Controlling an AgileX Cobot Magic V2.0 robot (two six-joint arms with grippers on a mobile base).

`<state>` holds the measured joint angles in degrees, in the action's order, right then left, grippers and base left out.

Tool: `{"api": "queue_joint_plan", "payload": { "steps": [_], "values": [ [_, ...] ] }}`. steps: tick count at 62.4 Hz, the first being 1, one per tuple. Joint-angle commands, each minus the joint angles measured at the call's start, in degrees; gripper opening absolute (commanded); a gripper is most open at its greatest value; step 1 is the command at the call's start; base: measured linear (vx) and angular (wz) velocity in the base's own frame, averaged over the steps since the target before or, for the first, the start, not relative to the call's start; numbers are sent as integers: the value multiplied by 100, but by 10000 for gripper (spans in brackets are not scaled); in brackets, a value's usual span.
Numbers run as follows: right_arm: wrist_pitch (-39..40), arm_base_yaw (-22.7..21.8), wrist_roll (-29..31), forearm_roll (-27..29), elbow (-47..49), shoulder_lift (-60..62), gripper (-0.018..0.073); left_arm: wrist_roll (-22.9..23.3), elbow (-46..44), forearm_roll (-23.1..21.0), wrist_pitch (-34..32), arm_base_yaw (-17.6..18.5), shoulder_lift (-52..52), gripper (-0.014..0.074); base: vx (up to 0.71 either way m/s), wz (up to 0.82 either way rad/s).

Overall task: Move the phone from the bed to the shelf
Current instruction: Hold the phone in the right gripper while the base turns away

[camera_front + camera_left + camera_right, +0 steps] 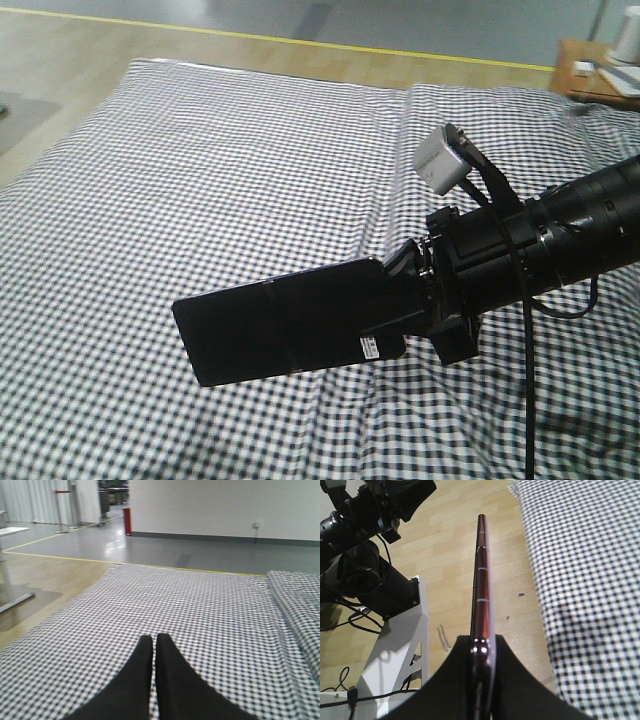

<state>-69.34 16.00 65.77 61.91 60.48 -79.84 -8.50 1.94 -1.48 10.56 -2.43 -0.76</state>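
The phone (pixel 285 325), a glossy black slab with a middle seam and a small white sticker, hangs above the checked bed (pixel 200 170). My right gripper (pixel 405 300) is shut on its right end. In the right wrist view the phone (pixel 482 580) shows edge-on with a pinkish rim, clamped in the right gripper (pixel 482 642) and pointing away over the wooden floor. My left gripper (pixel 154 640) is shut with nothing in it, low over the bed (pixel 200 610). The shelf is out of view.
A reddish-brown bedside table (pixel 600 75) stands at the bed's far right corner. Beside the bed (pixel 585 580) lie wooden floor and the robot's white base (pixel 405 645) with black arm parts (pixel 370 540) and cables. A long fold (pixel 395 170) runs down the sheet.
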Motion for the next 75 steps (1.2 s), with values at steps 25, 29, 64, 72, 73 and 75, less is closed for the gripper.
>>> {"api": "queue_joint_plan", "payload": {
  "steps": [25,29,64,72,73,75],
  "values": [
    [-440,-11,55,494,145,195,-2,33,-122,-52,-415,20,-77,1,-14,52],
    [-440,-11,55,494,145,195,-2,33,-122,-52,-415,20,-77,1,-14,53],
    [-440,-11,55,494,145,195,-2,33,-122,-52,-415,20,-77,1,-14,55],
    [-440,-11,55,494,145,195,-2,33,-122,-52,-415,20,-77,1,-14,55],
    [-440,-11,55,494,145,195,-2,33,-122,-52,-415,20,-77,1,-14,54],
    [-440,-11,55,494,145,195,-2,33,-122,-52,-415,20,-77,1,-14,54]
  ]
}}
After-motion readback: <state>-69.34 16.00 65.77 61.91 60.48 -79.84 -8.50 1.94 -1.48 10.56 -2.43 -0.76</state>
